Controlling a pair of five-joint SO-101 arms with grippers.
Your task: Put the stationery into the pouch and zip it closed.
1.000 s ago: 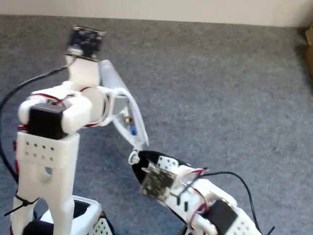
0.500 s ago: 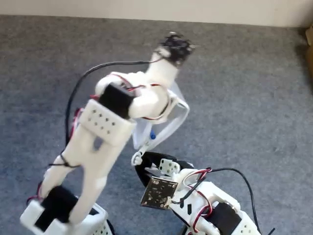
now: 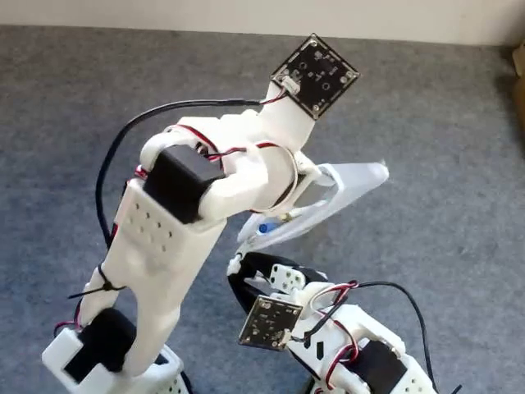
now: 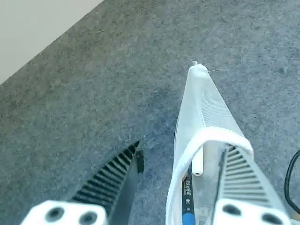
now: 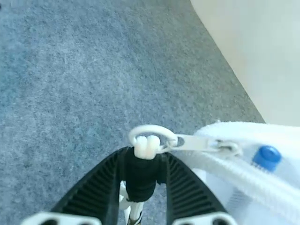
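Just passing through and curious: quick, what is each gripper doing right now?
Left gripper: open, with the rim of the pouch hooked over one finger.
Right gripper: closed on the pouch's zipper pull.

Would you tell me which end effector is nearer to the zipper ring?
The right. The right end effector pinches at the zipper ring; the left end effector has one finger inside the pouch, farther along.
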